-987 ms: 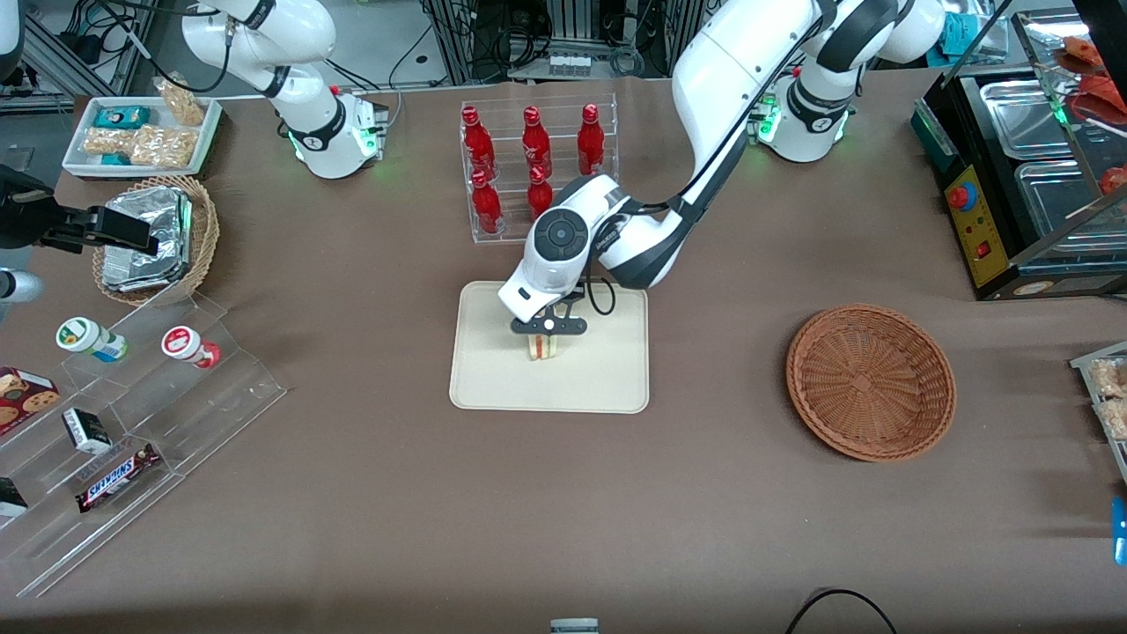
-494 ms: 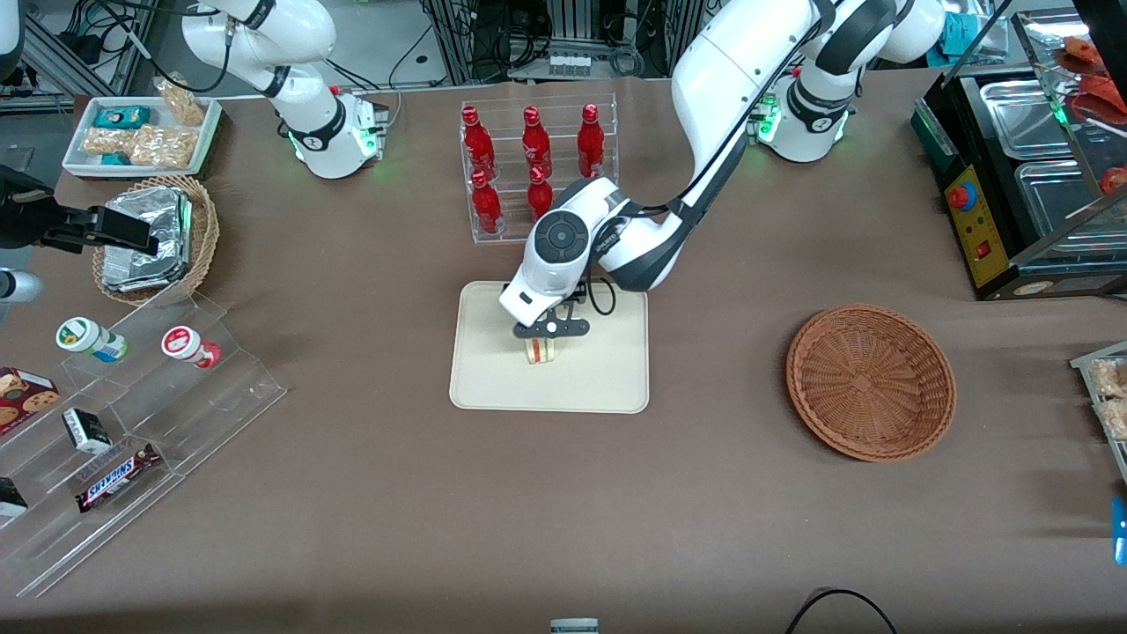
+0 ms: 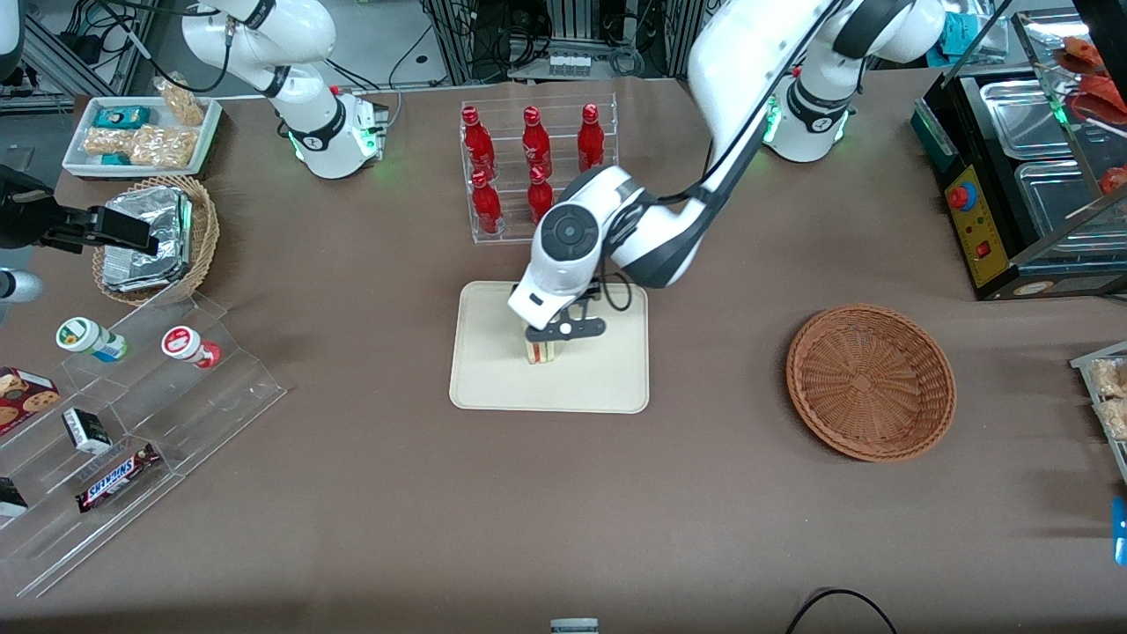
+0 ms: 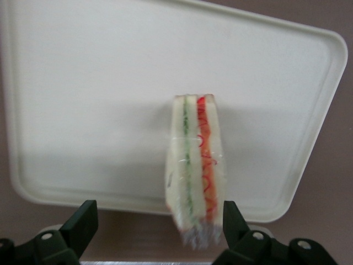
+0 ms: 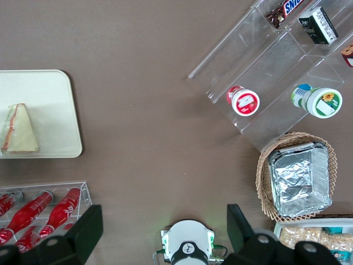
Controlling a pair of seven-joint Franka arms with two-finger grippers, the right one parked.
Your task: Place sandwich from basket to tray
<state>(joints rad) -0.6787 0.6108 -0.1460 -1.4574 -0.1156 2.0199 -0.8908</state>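
The sandwich [image 3: 543, 352], a white bread wedge with red and green filling layers, stands on edge on the cream tray [image 3: 493, 379] near its middle. It also shows in the left wrist view [image 4: 196, 165] on the tray [image 4: 83, 83], and in the right wrist view [image 5: 19, 130]. My left gripper [image 3: 553, 339] hangs just above the sandwich, open, with its black fingers [image 4: 83, 221] spread wide on either side and one finger close beside the wedge. The reddish-brown basket [image 3: 870, 380] sits empty toward the working arm's end of the table.
A clear rack of red bottles [image 3: 528, 167] stands just farther from the camera than the tray. A tan wicker basket with foil packets [image 3: 154, 236], a white snack tray [image 3: 141, 132] and clear display steps [image 3: 132, 423] lie toward the parked arm's end.
The left wrist has shifted slightly toward the working arm's end and lifted a little. The sandwich stays in place on the tray.
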